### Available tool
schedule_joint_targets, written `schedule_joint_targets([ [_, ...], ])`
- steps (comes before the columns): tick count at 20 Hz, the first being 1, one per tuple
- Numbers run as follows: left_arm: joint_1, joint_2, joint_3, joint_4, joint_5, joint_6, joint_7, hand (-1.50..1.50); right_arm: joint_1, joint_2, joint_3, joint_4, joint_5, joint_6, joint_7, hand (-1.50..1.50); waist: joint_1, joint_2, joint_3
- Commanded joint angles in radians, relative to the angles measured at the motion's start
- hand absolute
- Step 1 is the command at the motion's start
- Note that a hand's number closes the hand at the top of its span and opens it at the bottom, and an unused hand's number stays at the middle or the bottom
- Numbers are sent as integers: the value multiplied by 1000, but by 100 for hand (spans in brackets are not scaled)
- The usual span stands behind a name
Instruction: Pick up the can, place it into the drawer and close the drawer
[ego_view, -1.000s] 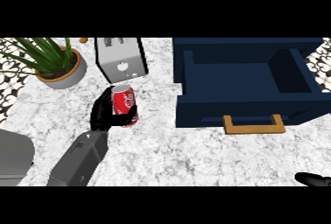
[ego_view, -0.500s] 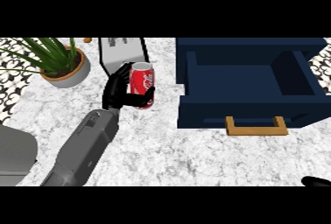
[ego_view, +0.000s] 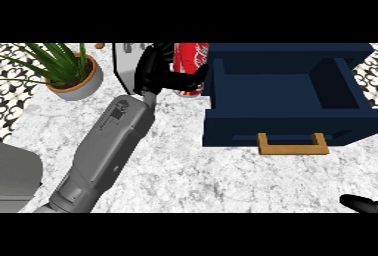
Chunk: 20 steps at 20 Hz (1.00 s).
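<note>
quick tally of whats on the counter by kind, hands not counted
can: 1
drawer: 1
potted plant: 1
toaster: 1
total: 4

The can, in the left hand, is just left of the open drawer, right of the potted plant.

Left hand raised at arm's reach, fingers curled — right hand barely shows at the lower edge.
</note>
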Motion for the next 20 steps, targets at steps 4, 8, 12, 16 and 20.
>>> schedule_joint_targets([
  [4,-151,-18,-10,-76,-74,100,188,150,63,28,-2,-36,-10,15,-33,-150,-7,0,0],
  [8,-297,-50,39,66,-76,71,206,150,14,21,9,-12,5,-1,-21,-150,-16,6,0],
  [12,-372,-51,30,34,-107,132,317,150,3,-22,-30,-53,-40,8,52,-150,-10,1,0],
  [16,-540,-62,74,223,-81,119,304,150,1,-11,-17,-26,-38,23,-5,-150,-30,9,1],
  [20,-602,-63,41,324,-44,150,269,150,21,-25,-57,-66,-83,28,22,-150,-54,11,1],
])
